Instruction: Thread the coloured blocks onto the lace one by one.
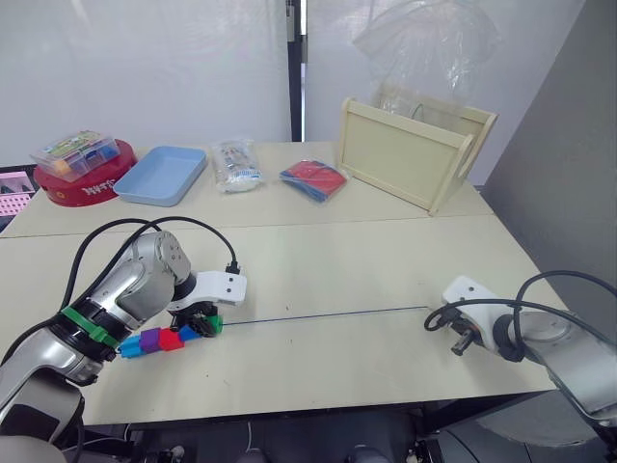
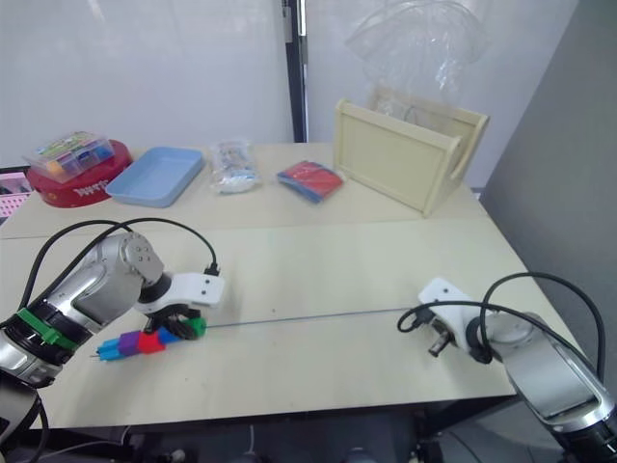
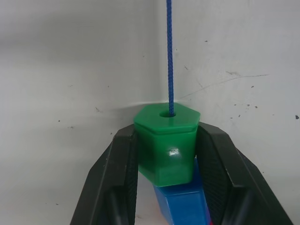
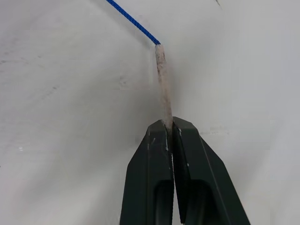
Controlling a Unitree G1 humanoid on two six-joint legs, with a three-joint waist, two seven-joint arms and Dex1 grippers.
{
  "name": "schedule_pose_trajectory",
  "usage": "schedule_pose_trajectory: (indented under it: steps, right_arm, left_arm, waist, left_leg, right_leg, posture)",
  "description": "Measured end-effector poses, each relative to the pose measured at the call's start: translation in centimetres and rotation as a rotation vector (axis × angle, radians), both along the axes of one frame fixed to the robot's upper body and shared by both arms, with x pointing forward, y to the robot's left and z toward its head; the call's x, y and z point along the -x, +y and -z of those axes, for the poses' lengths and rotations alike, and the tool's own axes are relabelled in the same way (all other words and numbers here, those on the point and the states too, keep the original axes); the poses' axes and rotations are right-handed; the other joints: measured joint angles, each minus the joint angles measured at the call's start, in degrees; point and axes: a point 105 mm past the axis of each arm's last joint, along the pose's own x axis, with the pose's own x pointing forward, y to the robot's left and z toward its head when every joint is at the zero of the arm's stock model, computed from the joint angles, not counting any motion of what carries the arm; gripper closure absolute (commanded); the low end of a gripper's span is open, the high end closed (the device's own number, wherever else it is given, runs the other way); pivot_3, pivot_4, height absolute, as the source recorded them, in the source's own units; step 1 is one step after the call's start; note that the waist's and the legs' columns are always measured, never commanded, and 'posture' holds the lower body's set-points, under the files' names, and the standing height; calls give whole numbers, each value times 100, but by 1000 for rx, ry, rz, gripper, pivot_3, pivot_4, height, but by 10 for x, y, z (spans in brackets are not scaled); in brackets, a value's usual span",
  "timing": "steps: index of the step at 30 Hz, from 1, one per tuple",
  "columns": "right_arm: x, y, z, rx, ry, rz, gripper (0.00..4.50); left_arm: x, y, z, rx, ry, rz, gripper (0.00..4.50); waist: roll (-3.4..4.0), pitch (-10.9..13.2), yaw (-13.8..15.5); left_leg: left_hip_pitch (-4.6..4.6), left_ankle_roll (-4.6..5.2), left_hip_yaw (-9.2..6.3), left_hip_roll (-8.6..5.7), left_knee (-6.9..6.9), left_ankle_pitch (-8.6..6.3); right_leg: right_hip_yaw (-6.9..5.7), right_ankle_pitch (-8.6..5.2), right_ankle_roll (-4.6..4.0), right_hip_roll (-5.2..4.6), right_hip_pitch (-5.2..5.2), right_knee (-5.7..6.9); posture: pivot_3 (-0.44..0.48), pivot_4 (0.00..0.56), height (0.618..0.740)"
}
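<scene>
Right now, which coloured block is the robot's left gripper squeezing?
The green block. It sits between the left gripper fingers, with the lace coming out of its hole. The blue block sits right behind it, not pinched.

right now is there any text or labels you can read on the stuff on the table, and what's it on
White lettering on the side of the red round tin: too small and blurred to read.
Print on the clear packet beside the blue tray: blurred, cannot be read.
Red and blue packet: no legible text.
Nothing written on the wooden box, the green block or the lace.
</scene>
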Motion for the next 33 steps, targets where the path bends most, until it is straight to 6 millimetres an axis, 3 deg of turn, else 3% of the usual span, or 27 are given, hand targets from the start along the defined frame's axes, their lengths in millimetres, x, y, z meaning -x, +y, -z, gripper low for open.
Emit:
schedule_pose_trajectory:
  steps: [9, 13, 22, 23, 24, 30, 31, 33]
  right_arm:
    - [-13, 12, -6, -35, -66, -1, 4500]
    - [-22, 41, 5, -74, -64, -71, 4500]
    - [-30, 46, 22, -40, -22, -70, 4500]
    - [-30, 46, 22, -41, -24, -67, 3842]
    - [-30, 45, 22, -43, -28, -60, 3613]
    - [-34, 31, 11, -65, -83, -17, 1609]
    - [-33, 29, 9, -68, -90, -13, 1270]
    - [-29, 28, 3, -74, -100, -34, 587]
  left_arm:
    - [5, 4, 2, 10, -2, -19, 3231]
    - [6, 5, 2, 15, -5, -40, 3231]
    - [9, 5, 5, 8, -26, -31, 3231]
    - [9, 5, 4, 10, -29, -29, 2731]
    - [9, 5, 3, 12, -37, -29, 2201]
    - [13, 1, 2, 41, -26, -17, 260]
    - [13, 1, 1, 51, -21, -21, 0]
    - [15, 2, -3, 66, -19, -35, 0]
  waist:
    - [4, -2, -44]
    - [8, -6, -57]
    - [-39, -40, -71]
    - [-44, -42, -69]
    - [-47, -44, -65]
    - [-47, -44, 17]
    - [-46, -42, 30]
    - [-45, -33, 45]
  left_leg:
    - [3, 2, 0, 0, -1, -1]
    - [14, 5, 3, 3, -3, -3]
    - [117, 38, 5, 17, -9, -24]
    - [116, 38, 5, 17, -9, -24]
    - [116, 38, 5, 17, -9, -24]
    - [104, 38, 5, 16, -9, -23]
    - [99, 37, 4, 16, -9, -23]
    - [76, 37, 3, 16, -7, -23]
  right_leg:
    - [1, 0, 0, 0, 0, -2]
    - [3, 0, -1, 3, 6, -1]
    - [1, -10, -12, 15, 110, -18]
    - [1, -10, -12, 16, 110, -18]
    - [2, -10, -12, 15, 110, -18]
    - [-5, -10, -12, 12, 107, -17]
    - [-6, -10, -12, 11, 102, -17]
    - [-9, -10, -12, 12, 81, -15]
  posture:
    - [0, 150, 740]
    - [0, 150, 740]
    - [0, 150, 740]
    - [0, 150, 740]
    - [0, 150, 740]
    - [0, 150, 740]
    - [0, 150, 740]
    - [0, 150, 740]
